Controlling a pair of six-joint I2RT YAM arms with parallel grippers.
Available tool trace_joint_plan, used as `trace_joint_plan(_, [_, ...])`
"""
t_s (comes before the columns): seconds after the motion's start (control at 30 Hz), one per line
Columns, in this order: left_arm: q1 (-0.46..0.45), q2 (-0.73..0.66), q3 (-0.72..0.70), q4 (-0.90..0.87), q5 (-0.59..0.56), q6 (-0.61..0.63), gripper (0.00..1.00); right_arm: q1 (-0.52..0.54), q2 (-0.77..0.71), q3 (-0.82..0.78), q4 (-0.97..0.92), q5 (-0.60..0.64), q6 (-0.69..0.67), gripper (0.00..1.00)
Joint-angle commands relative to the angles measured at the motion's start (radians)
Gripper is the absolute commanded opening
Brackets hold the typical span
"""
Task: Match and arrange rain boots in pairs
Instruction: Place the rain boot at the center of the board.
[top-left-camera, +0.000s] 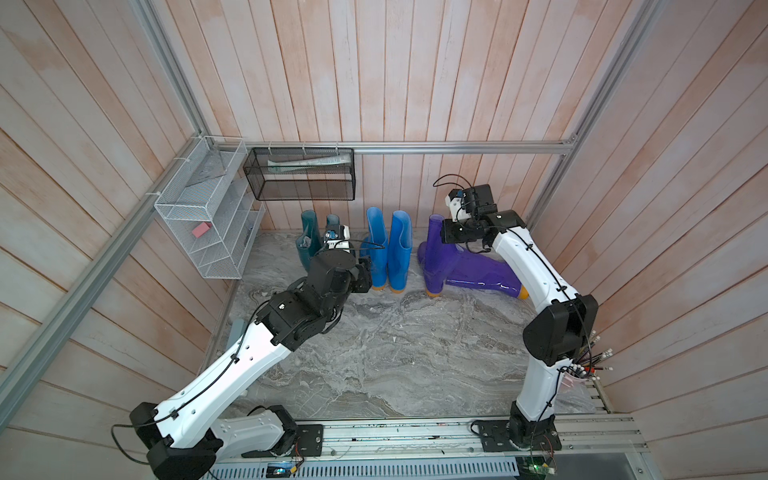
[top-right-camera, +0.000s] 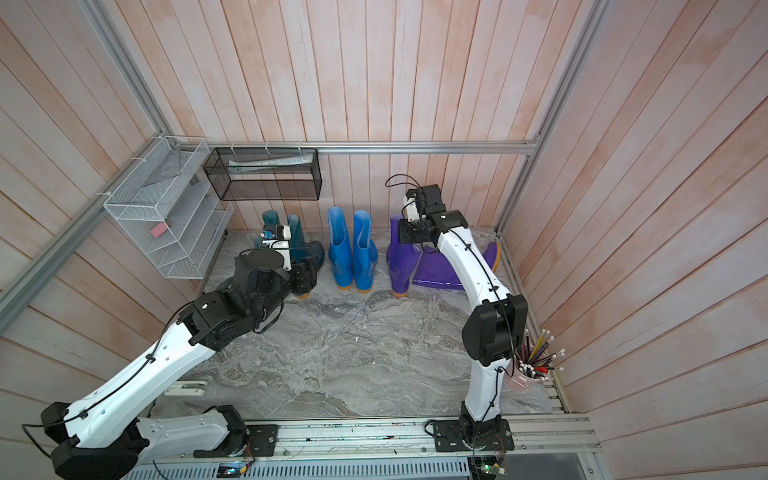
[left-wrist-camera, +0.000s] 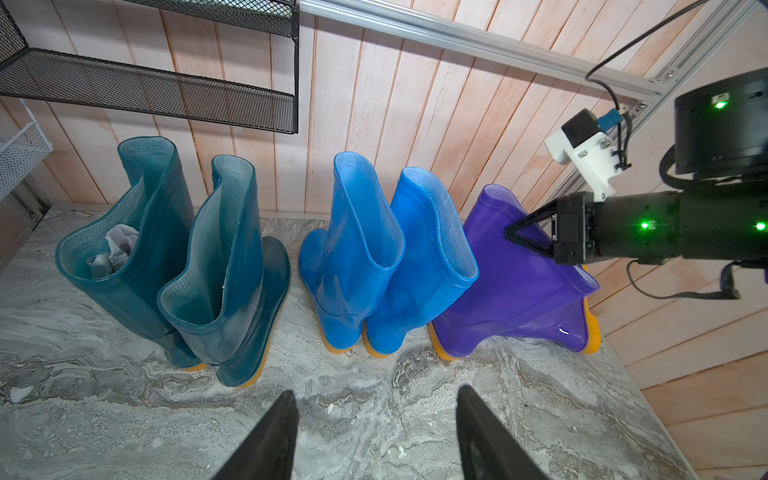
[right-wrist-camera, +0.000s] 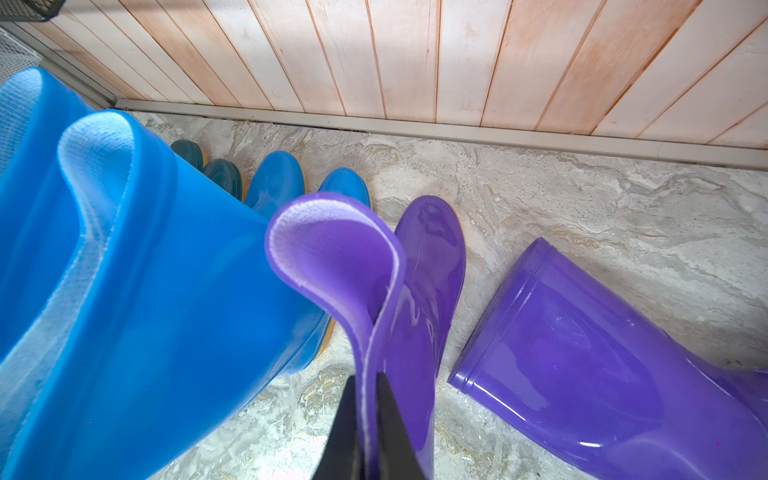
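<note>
While teal boots (left-wrist-camera: 166, 232) and blue boots (left-wrist-camera: 357, 257) are paired along the bench's (left-wrist-camera: 124, 415) far edge, the upright purple boot (right-wrist-camera: 415, 299) is pinched at its rim by the right gripper (right-wrist-camera: 368, 386), fallen purple boot (right-wrist-camera: 582, 353) beside, left gripper (left-wrist-camera: 376, 401) held half-open, empty.

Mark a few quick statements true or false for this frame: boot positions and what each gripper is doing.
1. The dark teal boots stand upright side by side. True.
2. Both purple boots stand upright. False: the upright purple boot stands, but the other purple boot lies on its side next to it.
3. The right gripper is shut on the top rim of the upright purple boot. True.
4. The blue boots stand between the dark teal boots and the purple ones. True.
5. The left gripper holds one of the blue boots. False: it is open with nothing between its fingers, which point at the row over bare floor.
</note>
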Motion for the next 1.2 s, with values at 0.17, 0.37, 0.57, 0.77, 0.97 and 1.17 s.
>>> trace_joint_plan(0.17, [0.0, 0.011, 0.003, 0.01, 0.05, 0.009, 0.62, -0.004, -0.041, 0.037, 0.058, -0.015, 0.007, 0.24])
trace_joint_plan(0.37, [-0.001, 0.026, 0.005, 0.052, 0.129, 0.029, 0.62, -0.007, -0.104, 0.02, 0.039, 0.03, -0.006, 0.38])
trace_joint_plan(0.57, [-0.008, 0.04, -0.005, 0.128, 0.219, 0.034, 0.62, -0.05, -0.223, -0.088, 0.047, 0.046, -0.005, 0.47])
trace_joint_plan(0.77, [-0.018, 0.049, -0.002, 0.163, 0.233, 0.045, 0.64, -0.142, -0.339, -0.262, 0.087, 0.033, 0.013, 0.53])
trace_joint_plan(0.97, [-0.021, 0.05, 0.002, 0.163, 0.234, 0.045, 0.64, -0.194, -0.333, -0.411, 0.151, 0.026, 0.04, 0.57])
trace_joint_plan(1.17, [-0.022, 0.038, -0.008, 0.145, 0.226, 0.039, 0.64, -0.196, -0.239, -0.489, 0.239, 0.044, 0.085, 0.59])
